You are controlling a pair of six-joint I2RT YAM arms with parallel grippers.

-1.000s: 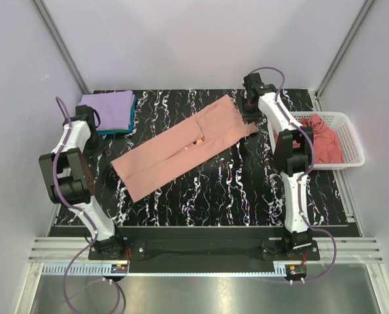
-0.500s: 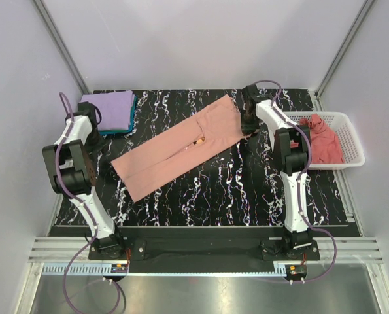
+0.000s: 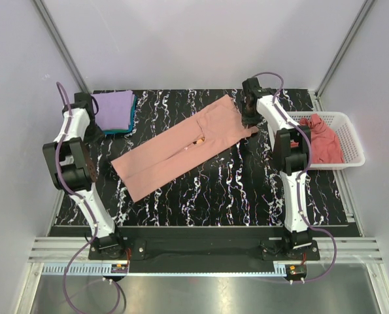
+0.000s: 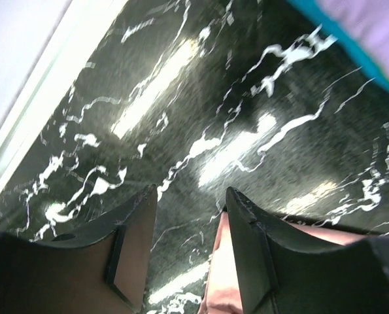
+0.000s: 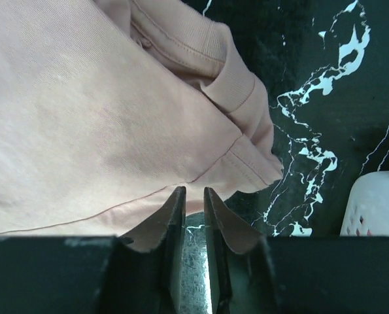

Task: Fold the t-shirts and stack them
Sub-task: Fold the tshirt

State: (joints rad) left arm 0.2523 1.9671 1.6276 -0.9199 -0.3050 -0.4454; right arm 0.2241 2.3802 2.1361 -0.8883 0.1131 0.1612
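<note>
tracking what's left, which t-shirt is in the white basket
The crumpled rose-pink cloth t-shirt; the salmon t-shirt lies folded lengthwise, lavender t-shirt and teal t-shirt stacked.

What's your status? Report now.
Left jaws open, empty, over table near folded stack. Right jaws nearly shut at edge of pink shirt, grip unclear. Red shirt in basket. Nothing blocking.

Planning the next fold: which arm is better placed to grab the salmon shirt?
Right, probably: its jaws are at the salmon shirt; the left jaws are away beside the folded stack.
</note>
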